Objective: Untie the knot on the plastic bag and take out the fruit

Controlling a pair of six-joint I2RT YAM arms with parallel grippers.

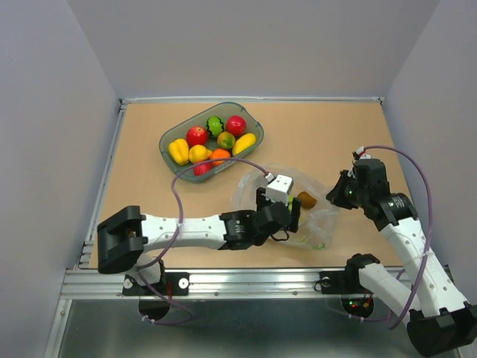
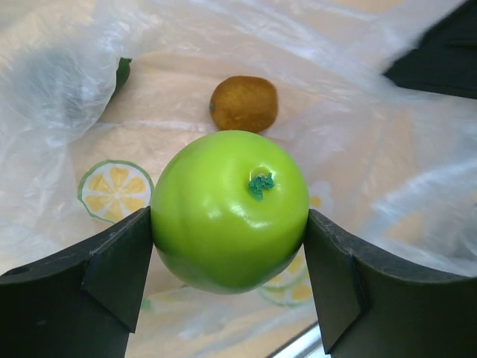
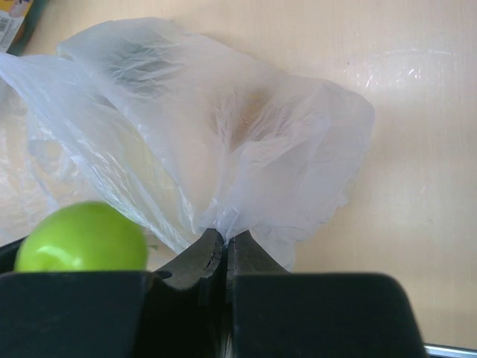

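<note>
Left tool [image 2: 229,246] clamping green apple [image 2: 227,209] over bag [image 3: 246,134]; right tool [image 3: 223,242] pinching bag rim open. Advising lifting apple slowly, avoiding snagging plastic.

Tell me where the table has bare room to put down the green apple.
Bare table lies along the far edge right of the tray, behind the plastic bag; another patch sits left of the tray, beyond the left arm. Crowded: the tray is full, and the near middle holds the bag, the kiwi, the held green apple and both arms.
</note>
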